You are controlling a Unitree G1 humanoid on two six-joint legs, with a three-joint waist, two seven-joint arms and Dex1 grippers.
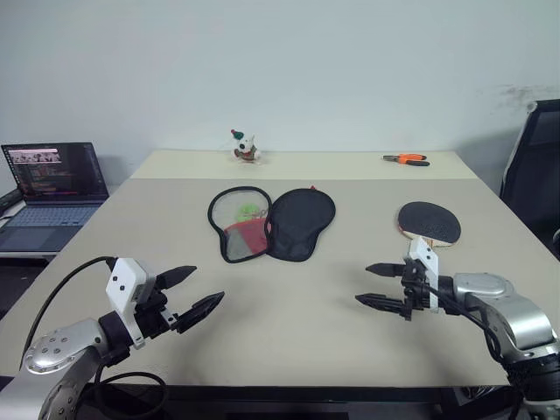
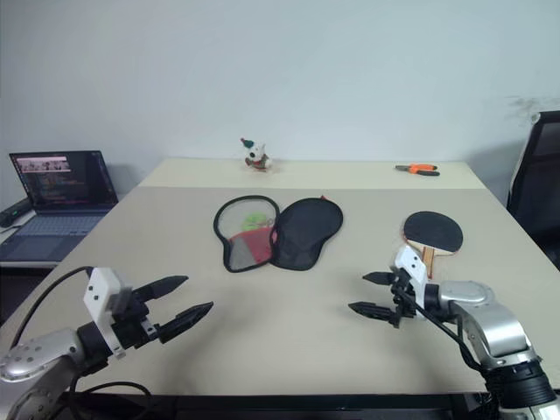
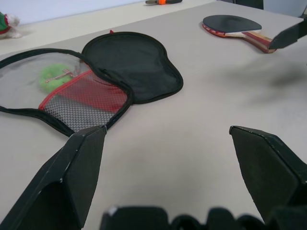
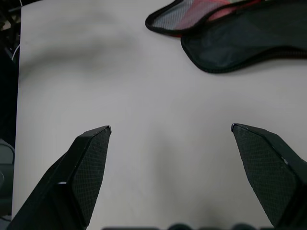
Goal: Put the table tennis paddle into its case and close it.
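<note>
Left eye view shows the table tennis paddle lying flat on the beige bench, toward the right side, black rubber face up and its light wooden handle pointing toward the robot. Well apart from it, near the middle of the bench, the case lies unzipped and spread open like a book: the left half shows a mesh pocket with a red panel and something green inside, the right half is plain black fabric. The right pincer hangs just above the bench in front of the paddle's handle, its two black fingers spread wide with nothing between them; whether it touches the handle cannot be told. The left pincer hovers over the near left part of the bench, also wide open and empty, pointing toward the case. At the far edge of the bench stands a small toy figure with a green and red hat, and orange-handled pliers lie to the far right. A laptop with its screen lit sits on a lower surface beyond the bench's left side, and a dark chair stands at the right.
</note>
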